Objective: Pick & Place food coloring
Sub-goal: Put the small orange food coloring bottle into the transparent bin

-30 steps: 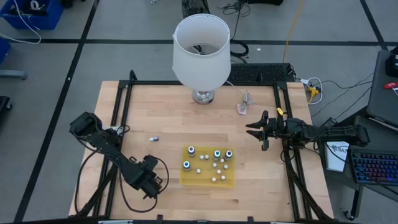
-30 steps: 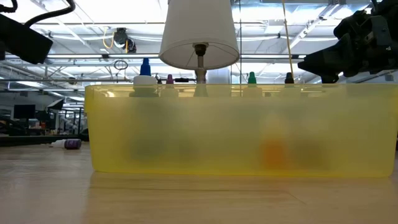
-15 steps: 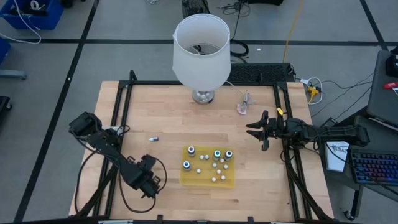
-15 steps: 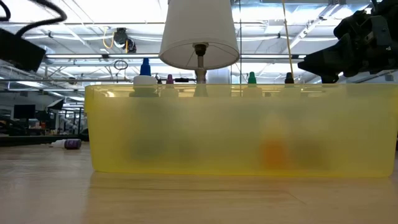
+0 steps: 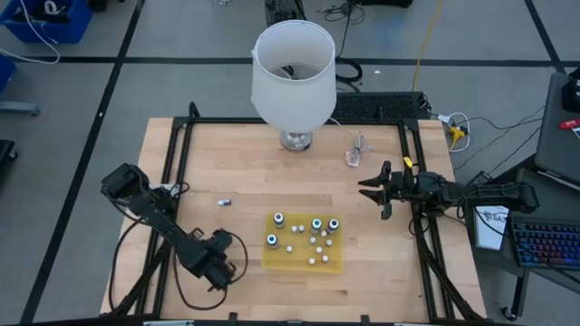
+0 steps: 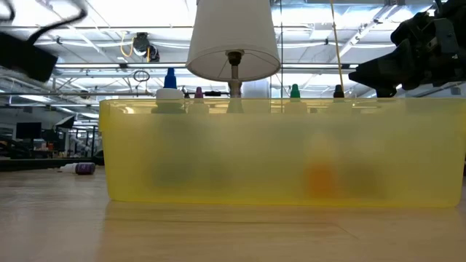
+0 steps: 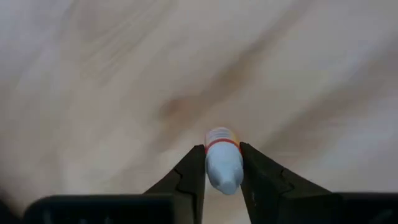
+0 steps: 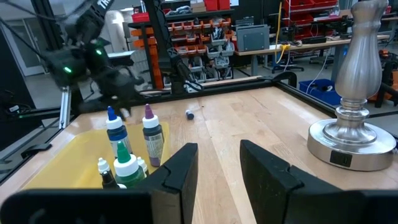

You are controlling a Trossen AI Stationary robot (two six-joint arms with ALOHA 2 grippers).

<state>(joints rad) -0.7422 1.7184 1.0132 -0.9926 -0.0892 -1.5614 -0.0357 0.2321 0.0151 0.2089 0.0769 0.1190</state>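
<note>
Now left gripper (image 7: 222,180) beside the yellow tray (image 5: 335,265), fingers clamped on a small white-capped bottle (image 7: 222,158), right gripper (image 5: 374,188) waiting past the tray's far corner, fingers parted, empty

In the low view the yellow bin's (image 6: 284,153) cloudy wall hides the bottles (image 6: 170,91) inside, so only their caps and tips rise above its rim; the shapes behind the wall are coloured smears. The lamp's (image 6: 234,40) shade is cut off by the top edge there, and its base is behind the bin. The left arm (image 6: 25,54) shows only as a blurred dark streak at the edge. In the left wrist view the bench (image 7: 124,74) is smeared, and the small bottle (image 7: 222,158) between the left pincer's (image 7: 222,186) fingers has no readable label. From above, the stray bottle (image 5: 223,201) is small but shows white and dark.
</note>
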